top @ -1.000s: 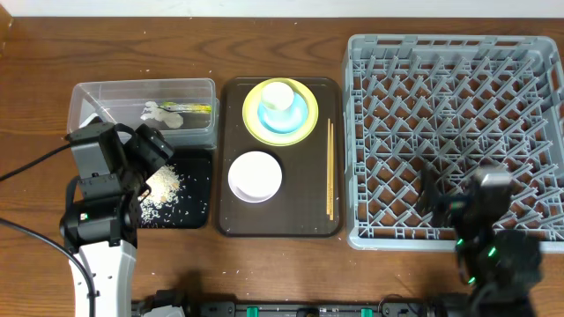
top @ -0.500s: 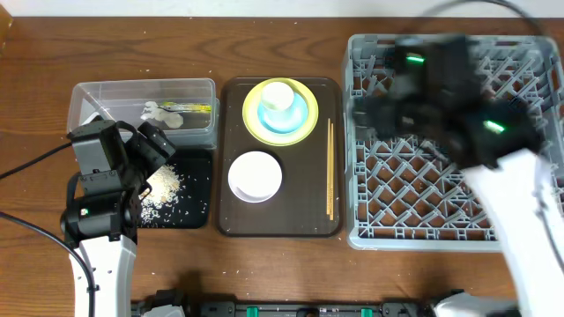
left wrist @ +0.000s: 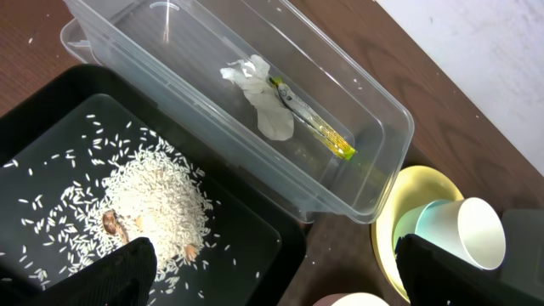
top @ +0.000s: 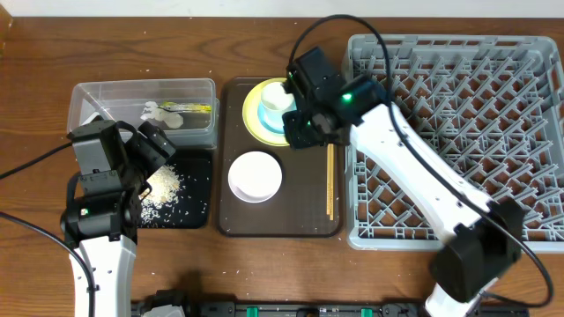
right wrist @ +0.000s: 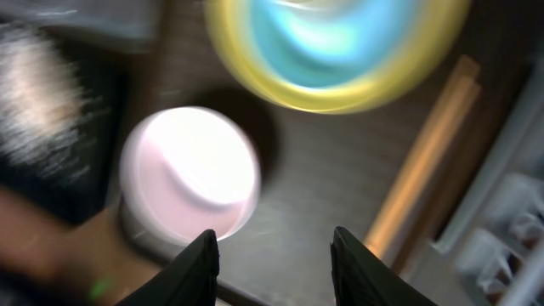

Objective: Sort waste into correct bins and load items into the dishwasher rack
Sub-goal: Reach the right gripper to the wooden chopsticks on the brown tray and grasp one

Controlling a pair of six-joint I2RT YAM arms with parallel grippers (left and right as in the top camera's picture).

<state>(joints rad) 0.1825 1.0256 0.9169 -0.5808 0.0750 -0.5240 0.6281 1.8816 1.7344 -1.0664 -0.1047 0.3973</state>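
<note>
Rice scraps (left wrist: 157, 204) lie in the black tray (left wrist: 255, 246), and my left gripper (left wrist: 280, 280) hangs open and empty over that tray's far left corner. The clear tub (left wrist: 374, 170) holds the white tissue (left wrist: 263, 102) and the green-and-yellow wrapper (left wrist: 319, 132). On the brown tray the cream cup (top: 278, 95) sits in the blue bowl (top: 295, 123) on the yellow plate (top: 256, 123). The white bowl (top: 256, 176) and chopsticks (top: 330, 176) lie nearby. My right gripper (top: 300, 134) hovers over the plate's right side, jaws apart, nothing between them (right wrist: 276, 263).
The grey dishwasher rack (top: 458, 141) fills the right side, and my right arm crosses its left edge. The brown serving tray (top: 291, 220) lies between rack and bins. A cable loops above the rack. The right wrist view is blurred by motion.
My right arm swung from the rack's front right edge, across the rack, to the stacked dishes on the brown tray, its jaws now narrower. The left arm stayed put.
</note>
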